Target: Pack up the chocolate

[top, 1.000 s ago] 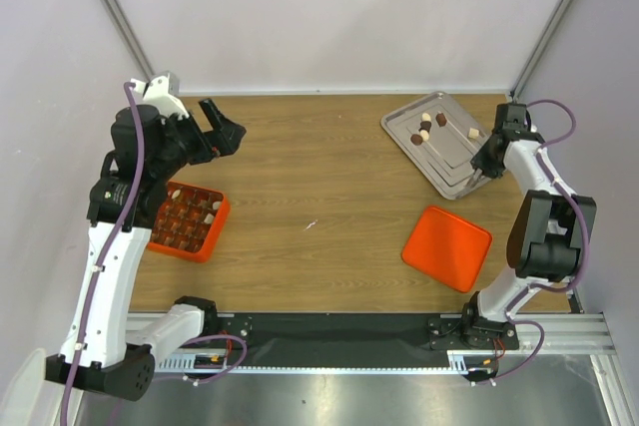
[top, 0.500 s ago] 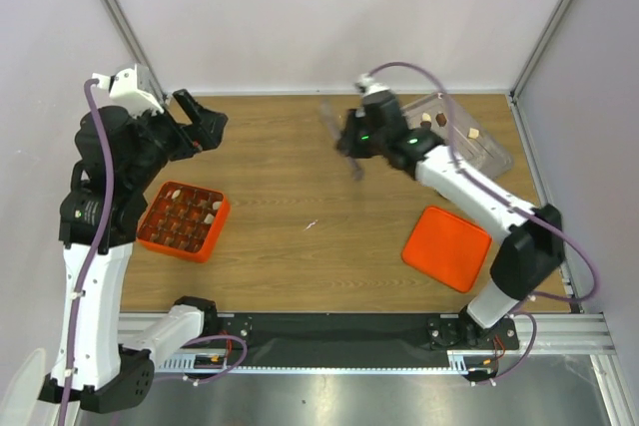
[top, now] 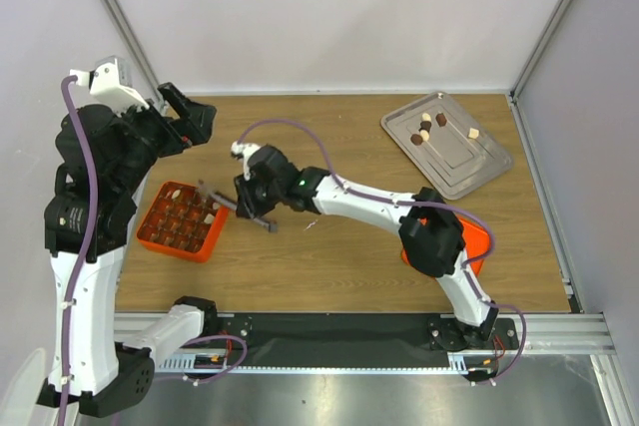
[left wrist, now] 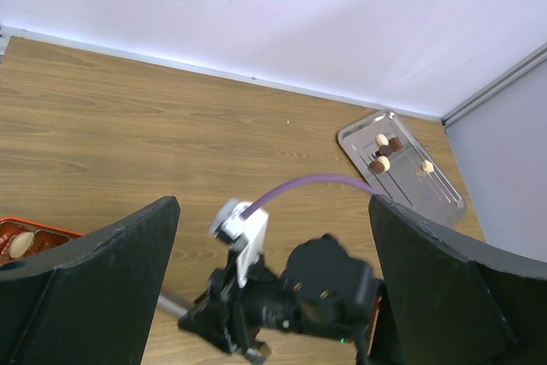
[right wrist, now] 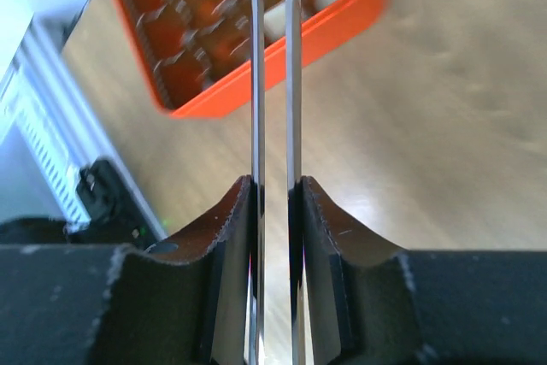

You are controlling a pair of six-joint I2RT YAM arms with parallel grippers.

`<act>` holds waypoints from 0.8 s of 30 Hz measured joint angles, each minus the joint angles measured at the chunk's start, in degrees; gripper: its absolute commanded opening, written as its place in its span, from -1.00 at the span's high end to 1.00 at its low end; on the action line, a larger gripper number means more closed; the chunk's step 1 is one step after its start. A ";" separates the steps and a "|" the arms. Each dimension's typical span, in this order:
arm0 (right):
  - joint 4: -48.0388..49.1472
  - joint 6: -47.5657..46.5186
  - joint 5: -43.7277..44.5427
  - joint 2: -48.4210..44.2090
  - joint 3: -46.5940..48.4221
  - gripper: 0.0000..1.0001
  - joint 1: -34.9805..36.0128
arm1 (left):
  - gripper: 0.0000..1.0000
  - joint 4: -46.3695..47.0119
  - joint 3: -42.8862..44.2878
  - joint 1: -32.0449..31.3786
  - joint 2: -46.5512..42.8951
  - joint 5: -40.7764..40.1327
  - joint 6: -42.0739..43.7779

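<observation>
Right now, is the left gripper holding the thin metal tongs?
No, the right gripper clamps the thin metal tongs; the left gripper stands open, empty.

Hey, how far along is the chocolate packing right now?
Still under way: a few cells of the orange box hold chocolate. In hand: the right end effector grips the tongs, tips at the box; whether they carry a piece is unclear. The left end effector hangs open, idle. Left: a handful of loose pieces on the metal tray.

A brown wooden table (top: 339, 137) fills the view. An orange gridded box (top: 178, 246) sits near its left edge, a silver metal tray (top: 469, 172) at the far right, a flat orange lid (top: 477, 244) front right.
</observation>
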 measured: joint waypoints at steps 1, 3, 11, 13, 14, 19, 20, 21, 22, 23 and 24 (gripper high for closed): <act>0.02 0.02 -0.96 0.66 0.13 0.54 0.74 | -0.99 0.00 0.00 0.00 0.04 -0.07 0.00; -0.11 -0.02 -2.51 1.99 1.01 0.53 1.55 | -0.99 -0.04 0.00 0.00 0.35 -0.42 0.02; -0.26 -1.14 -3.34 4.22 4.13 0.49 2.47 | -1.00 0.04 -1.42 0.00 -0.28 -1.31 0.07; -0.26 -1.49 -3.17 4.37 4.15 0.46 2.60 | -1.00 -0.09 -2.19 0.00 -0.59 -1.38 0.07; -0.31 -1.62 -3.17 4.68 4.35 0.46 2.67 | -1.00 -0.11 -2.27 0.00 -0.61 -1.38 0.07; -1.38 -2.36 -3.30 7.58 7.04 0.32 2.86 | -1.00 -0.09 -2.29 0.00 -0.63 -1.49 0.35; -1.57 -2.58 -3.45 8.11 7.34 0.29 2.86 | -0.99 -0.09 -2.29 0.00 -0.63 -1.57 0.44; -1.79 -2.80 -3.56 8.44 7.45 0.26 2.91 | -1.00 -0.11 -2.29 0.00 -0.63 -1.62 0.48; -2.05 -3.02 -3.63 8.55 7.45 0.23 2.95 | -0.99 -0.09 -2.29 0.00 -0.63 -1.66 0.48; -2.38 -3.13 -3.50 8.59 7.45 0.21 3.02 | -0.99 -0.09 -2.27 0.00 -0.63 -1.79 0.46; -2.47 -3.23 -3.41 8.59 7.45 0.19 3.04 | -1.00 -0.09 -2.29 0.00 -0.63 -1.81 0.46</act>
